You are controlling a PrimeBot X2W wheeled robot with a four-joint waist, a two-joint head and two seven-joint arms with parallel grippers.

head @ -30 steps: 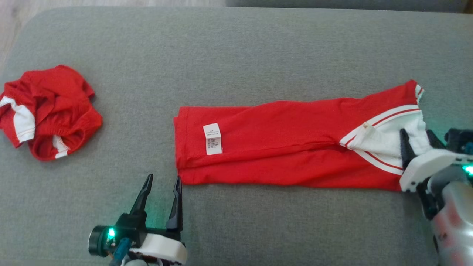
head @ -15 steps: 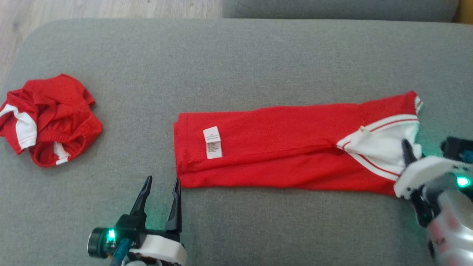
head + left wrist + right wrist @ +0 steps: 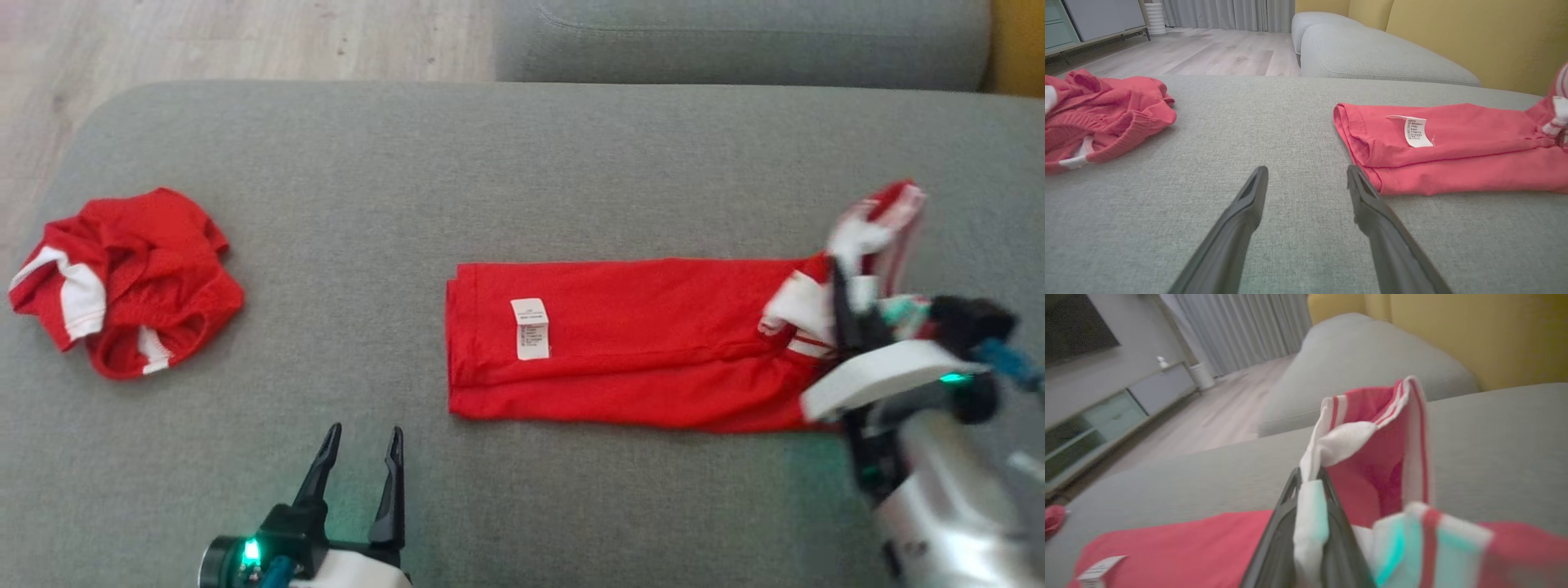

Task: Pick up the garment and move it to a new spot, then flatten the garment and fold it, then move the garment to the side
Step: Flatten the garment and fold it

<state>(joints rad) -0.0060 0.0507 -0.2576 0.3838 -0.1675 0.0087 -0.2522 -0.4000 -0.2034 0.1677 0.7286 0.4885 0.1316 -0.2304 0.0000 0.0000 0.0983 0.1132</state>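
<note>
- The grey sofa cushion (image 3: 522,163) carries everything; a second grey cushion (image 3: 735,41) lies beyond its far edge, with wooden floor (image 3: 245,41) at the far left and a yellow backrest (image 3: 1474,32) behind.
- The folded red garment (image 3: 637,351) lies as a long band across the middle and right of the cushion, its hemmed end towards the robot's left. Its right end, white with red stripes, is bunched and stands up off the cushion, while the rest lies flat.
- A crumpled red-and-white garment (image 3: 131,278) sits in a heap at the cushion's left side, well apart from the folded one.
- The right claw (image 3: 841,294) is at the garment's raised right end. In the right wrist view its fingers are pressed together on a fold of the white fabric, which runs up between them, and the striped edge rises above the tips.
- The left claw (image 3: 365,431) is spread and holds nothing. It hangs low over bare cushion at the near edge, fingers pointing away from the robot, near the garment's left front corner but not touching it.
- A white care label (image 3: 531,328) lies on top of the red garment, near its left end.
</note>
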